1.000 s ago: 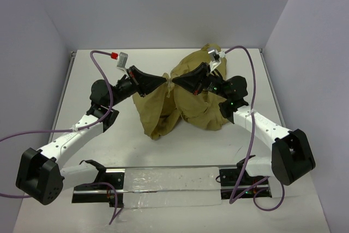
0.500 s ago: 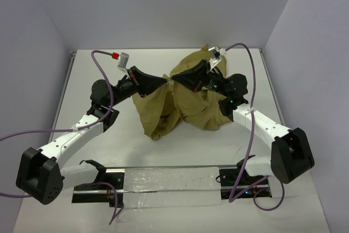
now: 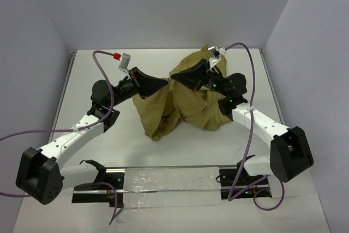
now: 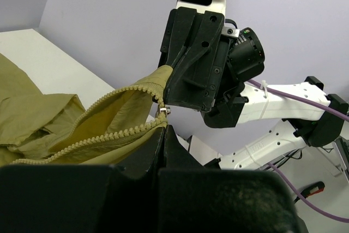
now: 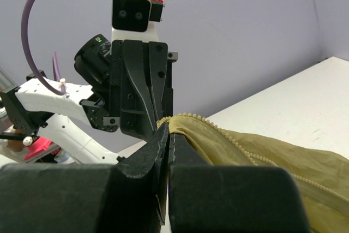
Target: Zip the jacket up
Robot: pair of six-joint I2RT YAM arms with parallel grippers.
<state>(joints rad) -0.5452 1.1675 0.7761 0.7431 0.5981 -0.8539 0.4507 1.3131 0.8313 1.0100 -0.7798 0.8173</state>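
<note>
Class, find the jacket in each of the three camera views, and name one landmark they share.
Top view: jacket in the middle of the picture.
Left wrist view: jacket at lower left.
Right wrist view: jacket at lower right.
Shared landmark: where the left gripper and right gripper meet, both shut on the jacket's zipper edge.

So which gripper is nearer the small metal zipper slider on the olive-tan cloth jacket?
Left, narrowly. The left gripper pinches the jacket just beneath the slider; the right gripper grips the cloth edge slightly above it.
</note>
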